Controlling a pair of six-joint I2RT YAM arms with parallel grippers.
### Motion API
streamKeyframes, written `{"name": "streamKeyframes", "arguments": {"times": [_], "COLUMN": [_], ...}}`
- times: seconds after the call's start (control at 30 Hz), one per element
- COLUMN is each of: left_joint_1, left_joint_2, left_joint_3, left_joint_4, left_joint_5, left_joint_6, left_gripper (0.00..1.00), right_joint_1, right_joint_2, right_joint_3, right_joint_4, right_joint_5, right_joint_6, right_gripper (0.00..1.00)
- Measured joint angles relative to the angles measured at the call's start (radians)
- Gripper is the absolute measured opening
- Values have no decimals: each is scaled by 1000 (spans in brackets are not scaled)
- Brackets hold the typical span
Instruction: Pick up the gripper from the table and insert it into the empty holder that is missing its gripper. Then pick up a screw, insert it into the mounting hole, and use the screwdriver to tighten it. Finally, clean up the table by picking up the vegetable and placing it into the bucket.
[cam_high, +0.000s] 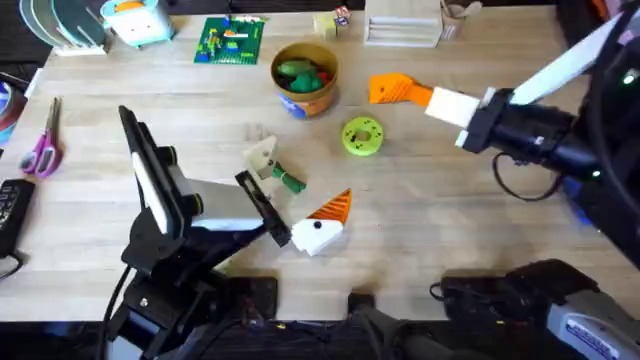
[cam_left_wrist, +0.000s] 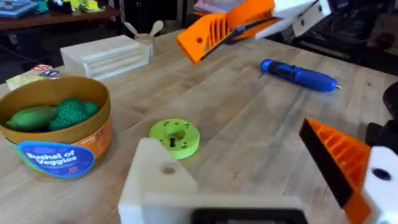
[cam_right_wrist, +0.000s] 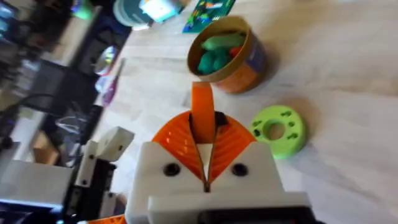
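right gripper (cam_right_wrist: 205, 163) pinches the orange gripper (cam_right_wrist: 201, 115) upright, likely for insertion | left gripper (cam_left_wrist: 249, 180) spread, bare holder (cam_left_wrist: 163, 182) waiting | vegetable (cam_high: 288, 179) on table (cam_high: 420, 220) | bucket (cam_high: 305, 76) beyond

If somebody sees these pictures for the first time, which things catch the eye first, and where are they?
The right arm's hand, white with bright orange ribbed pads, is shut on a small orange ribbed fingertip and hangs over the table right of the round tan cardboard bucket with green toy vegetables. A lime-green round disc with holes lies just in front of it. The left arm's hand shows one orange pad and one bare white holder.
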Motion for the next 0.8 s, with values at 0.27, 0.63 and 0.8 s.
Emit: {"name": "streamKeyframes", "arguments": {"times": [0.27,0.63,0.8], "left_joint_1": [0,0,0], "left_joint_2": [0,0,0], "left_joint_3": [0,0,0], "left_joint_4": [0,-1,-2], "left_joint_5": [1,67,131], "left_joint_6": [0,0,-1], "left_gripper": [993,993,993], "right_joint_1": [96,166,179], "right_joint_2": [130,352,377], "right_joint_3": [-134,-135,-135], "right_joint_4": [213,497,499], "right_joint_5": [-164,-367,-417], "right_joint_6": [452,730,773], "right_gripper": [10,10,10]}}
